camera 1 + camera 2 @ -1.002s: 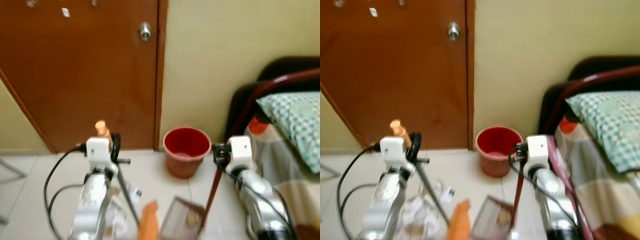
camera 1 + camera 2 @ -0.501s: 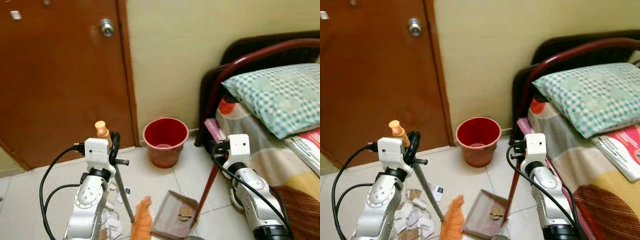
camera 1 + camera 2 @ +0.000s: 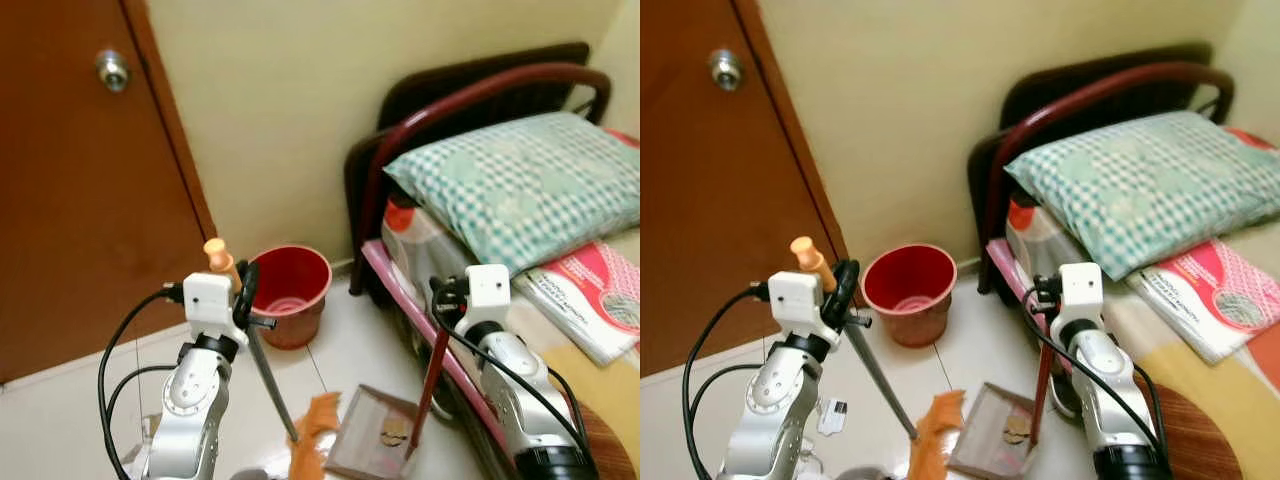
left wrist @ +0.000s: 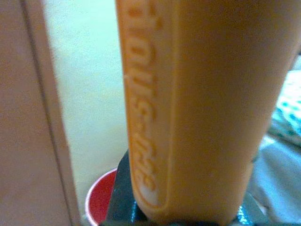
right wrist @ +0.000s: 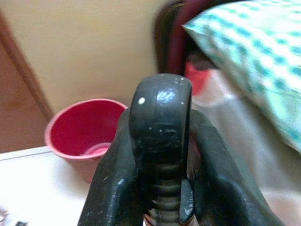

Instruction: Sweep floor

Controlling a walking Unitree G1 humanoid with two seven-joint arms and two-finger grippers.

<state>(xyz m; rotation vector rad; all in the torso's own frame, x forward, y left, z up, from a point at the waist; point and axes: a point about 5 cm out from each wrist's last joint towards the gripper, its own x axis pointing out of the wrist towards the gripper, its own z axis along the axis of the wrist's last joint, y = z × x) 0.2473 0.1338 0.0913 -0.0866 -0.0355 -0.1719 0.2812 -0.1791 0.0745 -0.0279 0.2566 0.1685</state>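
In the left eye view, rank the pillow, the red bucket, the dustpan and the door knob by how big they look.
1. Pillow, by far the largest.
2. Red bucket.
3. Dustpan, looking close to the bucket; it is nearer the camera and cut by the frame edge, so these two are unsure.
4. Door knob, smallest.

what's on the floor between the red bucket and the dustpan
Bare pale tile floor separates the red bucket from the dustpan, as the right eye view shows.

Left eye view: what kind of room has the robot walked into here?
Most likely a bedroom: a bed with a checked pillow against a dark headboard, a brown door with a round knob, and a red bin on the tiled floor.
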